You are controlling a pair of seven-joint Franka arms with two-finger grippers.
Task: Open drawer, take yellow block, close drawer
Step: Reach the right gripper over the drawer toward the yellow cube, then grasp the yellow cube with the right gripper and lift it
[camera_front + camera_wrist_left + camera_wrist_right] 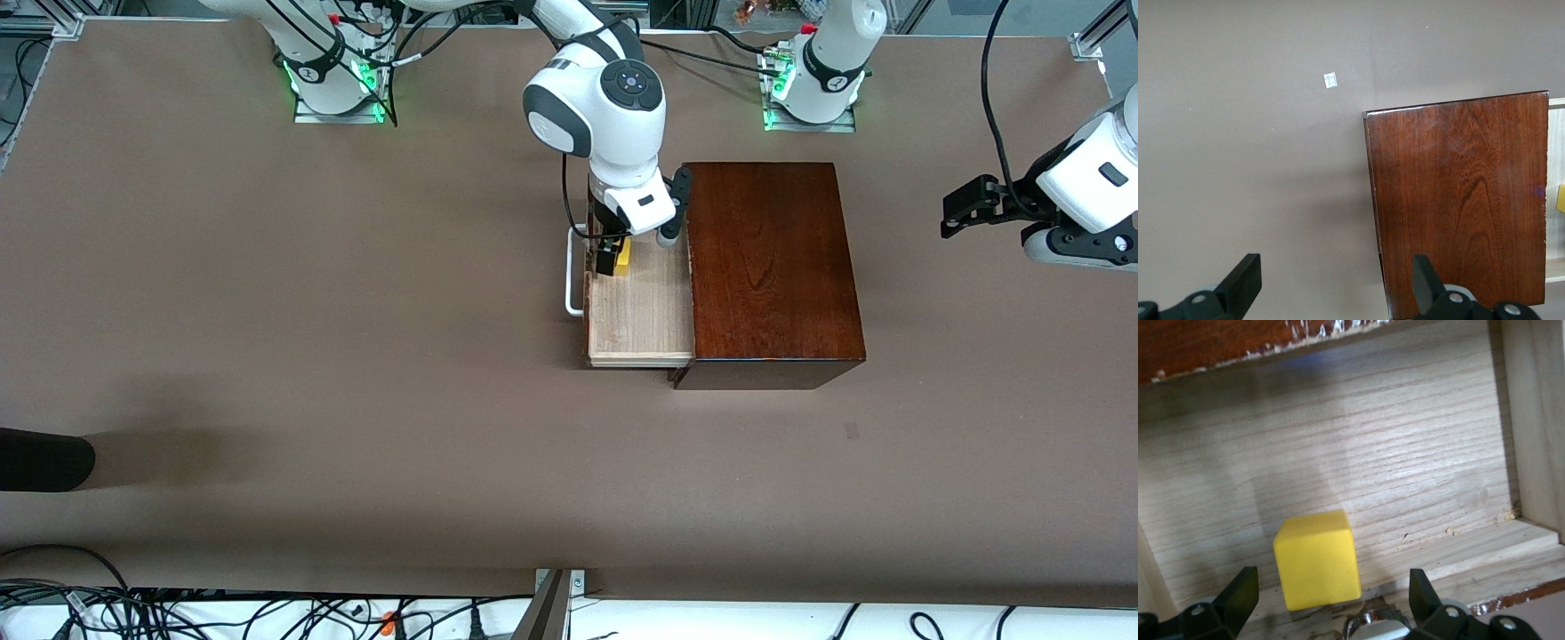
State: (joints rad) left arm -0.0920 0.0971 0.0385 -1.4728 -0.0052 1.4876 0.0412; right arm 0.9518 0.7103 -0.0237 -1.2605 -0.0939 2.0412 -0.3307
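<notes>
- The right gripper point(616, 252) is low inside the drawer point(642, 311), at the part of the tray nearest the handle. Its fingers point(1238, 597) are open wide, one on each side of the yellow block point(1317, 559), and they do not press it.
- The yellow block lies on the pale wooden bottom of the drawer, near the drawer's dark front with the white loop handle point(573, 276).
- The drawer is pulled out of the wooden box point(772, 267), toward the right arm's end of the table point(267, 311).
- The left gripper point(965, 209) waits in the air over the table, toward the left arm's end, well apart from the wooden box. Its fingers point(1245, 283) are open and hold nothing.
</notes>
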